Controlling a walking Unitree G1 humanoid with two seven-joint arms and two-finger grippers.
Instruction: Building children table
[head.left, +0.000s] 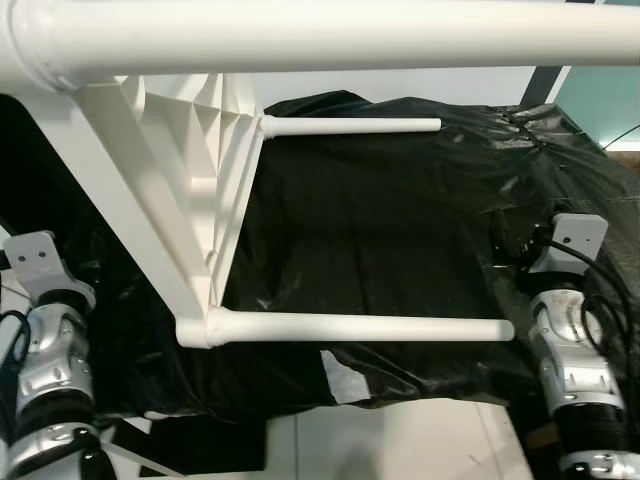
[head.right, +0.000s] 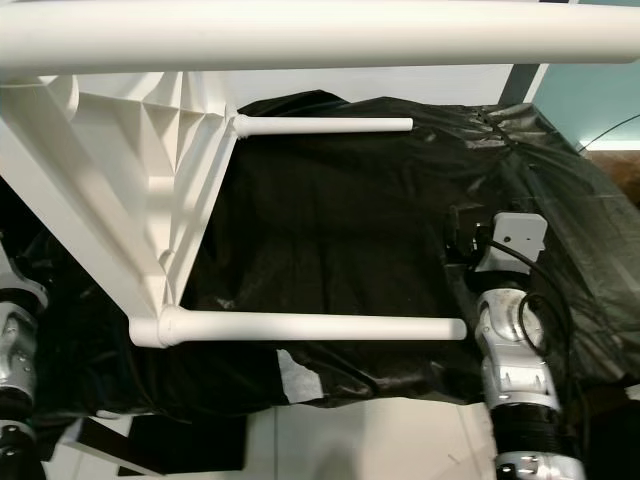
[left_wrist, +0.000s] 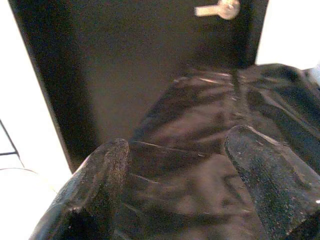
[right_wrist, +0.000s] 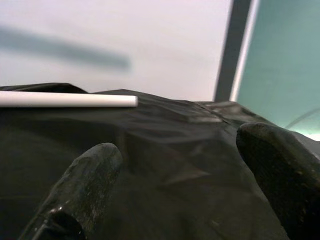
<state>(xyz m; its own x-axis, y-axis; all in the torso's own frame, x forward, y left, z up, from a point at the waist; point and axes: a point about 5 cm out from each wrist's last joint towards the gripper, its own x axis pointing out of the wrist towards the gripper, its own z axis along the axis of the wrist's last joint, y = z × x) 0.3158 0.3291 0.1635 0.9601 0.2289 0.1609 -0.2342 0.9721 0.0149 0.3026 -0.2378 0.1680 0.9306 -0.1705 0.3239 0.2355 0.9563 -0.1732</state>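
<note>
Left eye view — white table frame (head.left: 170, 190) lies tipped on the black-covered surface (head.left: 400, 220), legs (head.left: 360, 328) pointing toward the robot's right. Right pincer (right_wrist: 185, 175) released, nearer the leg tips; left pincer (left_wrist: 185, 185) released too.

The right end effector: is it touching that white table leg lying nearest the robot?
Apart. The right wrist view shows the right end effector open, holding nothing, with black plastic sheet between its fingers and a white leg farther off.
</note>
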